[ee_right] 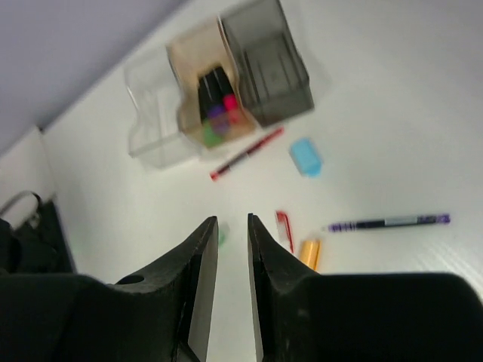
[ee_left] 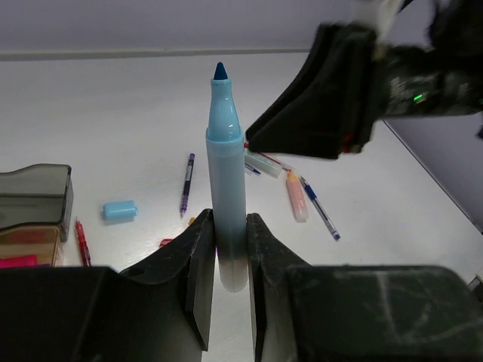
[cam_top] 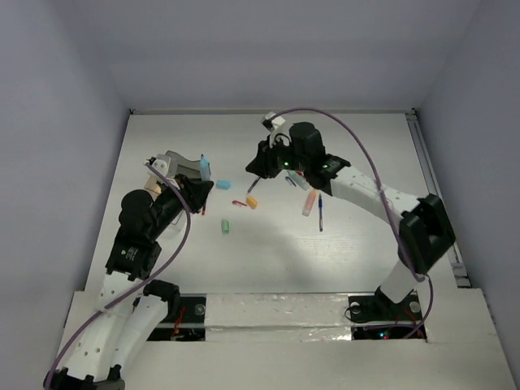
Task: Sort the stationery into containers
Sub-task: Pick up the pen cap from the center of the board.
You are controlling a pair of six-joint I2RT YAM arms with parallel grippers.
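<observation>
The left gripper (ee_left: 230, 264) pinches the pale-blue highlighter (ee_left: 226, 173) by its back end between both fingers (ee_left: 198, 279), and the bare dark tip points away from the hand. A blue cap (ee_left: 120, 210) lies on the table, near the containers (ee_right: 264, 64) at the far left. The right gripper (ee_right: 232, 249) has its fingers almost together, with a thin gap and nothing in it. The print on the purple pen (ee_right: 389, 222) is too small to read. In the tan compartment (ee_right: 195, 60) stand purple, pink and green highlighters (ee_right: 216, 113), and a red pen (ee_right: 247, 153) lies just beside it.
</observation>
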